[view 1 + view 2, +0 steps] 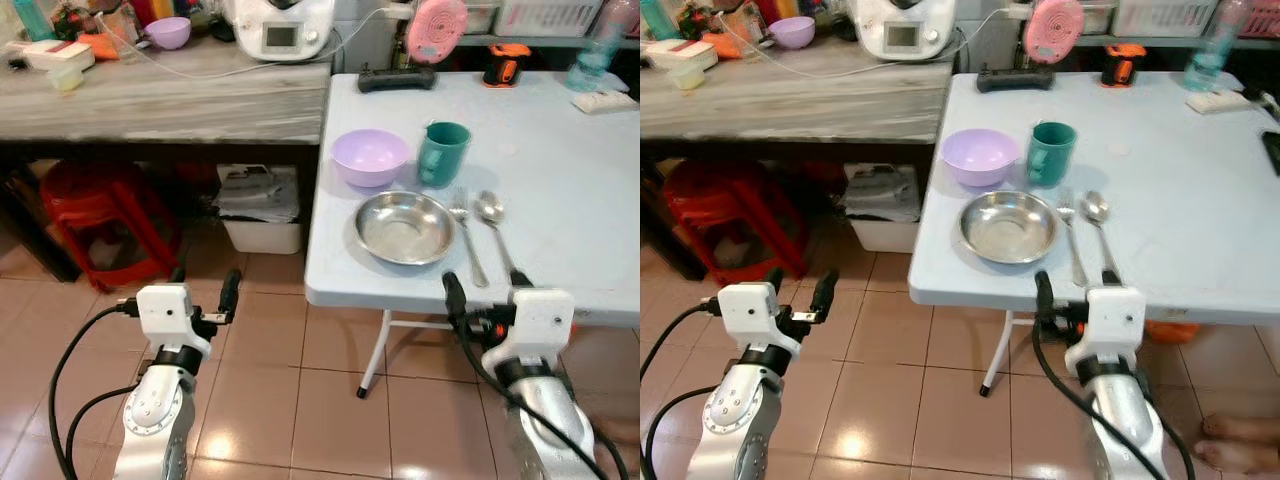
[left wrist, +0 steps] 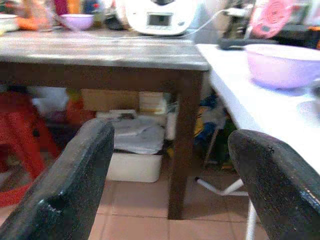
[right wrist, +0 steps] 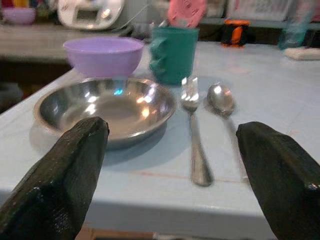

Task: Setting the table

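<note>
My right gripper (image 1: 485,285) hangs spread and empty at the table (image 1: 580,200) edge; my left gripper (image 1: 205,285), also spread, is off beside the table over the floor. Just past the edge lies the steel plate (image 1: 404,227), fork (image 1: 464,235) and spoon (image 1: 493,225) right of it; behind the plate, the purple bowl (image 1: 370,156) and green cup (image 1: 443,152). I'd approach any piece low and square, nudging nothing.

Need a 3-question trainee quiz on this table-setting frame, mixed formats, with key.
1. True or false: the steel fork lies between the round steel dish and the steel spoon.
2. What stands directly behind the dish, beside the teal mug? A) lilac plastic bowl B) red stool C) pink fan
3. Fill in: both the left gripper and the right gripper have fingers ____.

Key: 1 true; 2 A; 3 open.
</note>
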Robot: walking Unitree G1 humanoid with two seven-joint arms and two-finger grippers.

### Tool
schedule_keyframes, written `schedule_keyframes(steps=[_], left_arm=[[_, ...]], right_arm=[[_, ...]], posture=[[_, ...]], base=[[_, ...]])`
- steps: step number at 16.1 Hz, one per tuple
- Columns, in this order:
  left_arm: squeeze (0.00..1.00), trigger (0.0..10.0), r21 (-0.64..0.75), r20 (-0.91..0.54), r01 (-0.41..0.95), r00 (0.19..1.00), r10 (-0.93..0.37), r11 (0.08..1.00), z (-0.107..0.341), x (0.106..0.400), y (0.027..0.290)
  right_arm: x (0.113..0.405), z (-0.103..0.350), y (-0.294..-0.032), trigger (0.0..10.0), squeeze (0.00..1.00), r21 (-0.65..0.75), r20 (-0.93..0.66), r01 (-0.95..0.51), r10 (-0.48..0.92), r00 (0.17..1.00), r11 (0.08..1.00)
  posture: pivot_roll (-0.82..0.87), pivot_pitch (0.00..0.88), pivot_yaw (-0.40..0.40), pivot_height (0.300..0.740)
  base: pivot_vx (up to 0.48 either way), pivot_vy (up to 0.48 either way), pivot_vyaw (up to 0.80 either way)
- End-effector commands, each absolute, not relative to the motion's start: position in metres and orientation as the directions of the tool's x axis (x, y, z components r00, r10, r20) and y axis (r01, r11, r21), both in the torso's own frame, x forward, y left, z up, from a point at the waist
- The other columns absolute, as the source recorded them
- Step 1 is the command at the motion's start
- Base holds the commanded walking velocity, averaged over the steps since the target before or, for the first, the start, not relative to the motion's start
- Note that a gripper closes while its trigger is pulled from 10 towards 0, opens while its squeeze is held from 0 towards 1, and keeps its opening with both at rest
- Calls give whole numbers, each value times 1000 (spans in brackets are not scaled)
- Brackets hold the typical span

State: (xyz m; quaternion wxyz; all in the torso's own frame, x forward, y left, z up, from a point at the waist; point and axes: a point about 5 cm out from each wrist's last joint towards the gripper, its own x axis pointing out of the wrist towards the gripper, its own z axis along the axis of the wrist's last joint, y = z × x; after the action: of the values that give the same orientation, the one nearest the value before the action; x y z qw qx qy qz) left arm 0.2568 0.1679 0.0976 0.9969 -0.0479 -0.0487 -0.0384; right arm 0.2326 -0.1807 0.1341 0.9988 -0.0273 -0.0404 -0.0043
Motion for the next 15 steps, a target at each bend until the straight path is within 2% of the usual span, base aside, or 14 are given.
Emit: schedule_keyframes(steps=[1,5,15], left_arm=[[0,10000,-95,105,106,990,-96,990,101,258,165],[0,10000,-116,114,142,985,-129,983,103,259,160],[0,10000,-128,111,156,984,-142,979,102,261,155]], right_arm=[[232,135,-182,10000,0,-56,89,24,-19,996,998],[232,135,-182,10000,0,-56,91,19,-14,996,998],[236,136,-179,10000,0,-52,86,5,-1,996,999]], posture=[[-127,80,55,740],[-128,80,55,740],[-131,74,51,740]], base=[[0,0,-800],[212,0,-647],[285,0,0]])
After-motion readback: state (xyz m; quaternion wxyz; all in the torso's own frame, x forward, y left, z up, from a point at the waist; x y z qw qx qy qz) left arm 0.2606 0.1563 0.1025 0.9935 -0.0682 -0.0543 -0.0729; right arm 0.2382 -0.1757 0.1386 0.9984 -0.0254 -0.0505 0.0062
